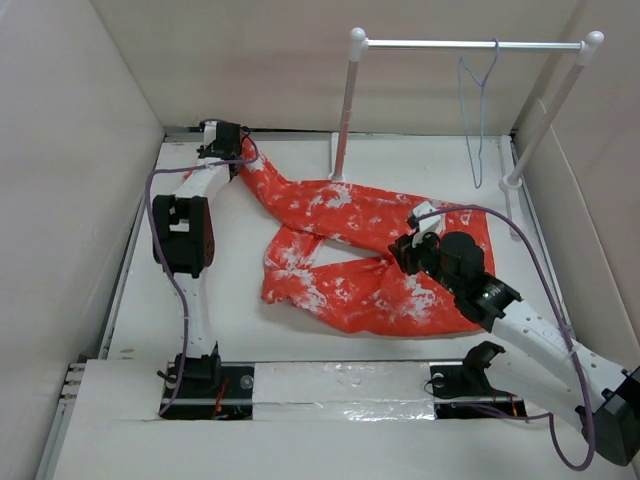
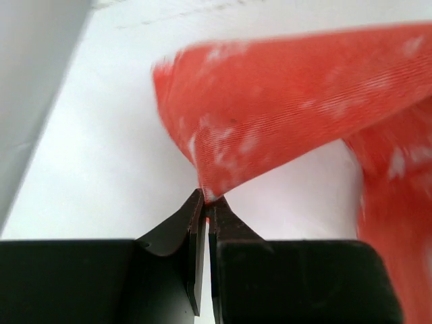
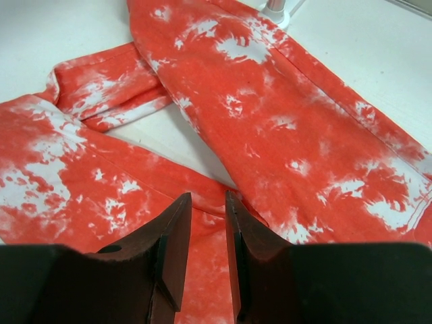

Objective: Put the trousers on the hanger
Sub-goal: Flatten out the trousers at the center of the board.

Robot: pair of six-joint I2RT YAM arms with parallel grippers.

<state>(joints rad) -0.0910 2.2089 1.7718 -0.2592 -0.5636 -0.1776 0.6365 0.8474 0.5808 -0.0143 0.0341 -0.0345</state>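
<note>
The red-orange trousers (image 1: 350, 215) lie spread across the white table, their legs running up and left. My left gripper (image 1: 228, 142) is at the far left corner and is shut on the end of one leg. In the left wrist view the jaws (image 2: 206, 197) pinch a corner of the fabric (image 2: 290, 101), which hangs lifted off the table. My right gripper (image 1: 405, 250) hovers well above the crotch area. Its jaws (image 3: 208, 197) stand narrowly open above the cloth (image 3: 270, 101), with nothing held between them. The pale blue wire hanger (image 1: 478, 110) hangs from the rack's crossbar at the back right.
The white-posted rack (image 1: 345, 110) with a metal crossbar (image 1: 430, 44) stands at the back of the table; its post foot shows in the right wrist view (image 3: 275, 8). Beige walls enclose the table on the left, the back and the right.
</note>
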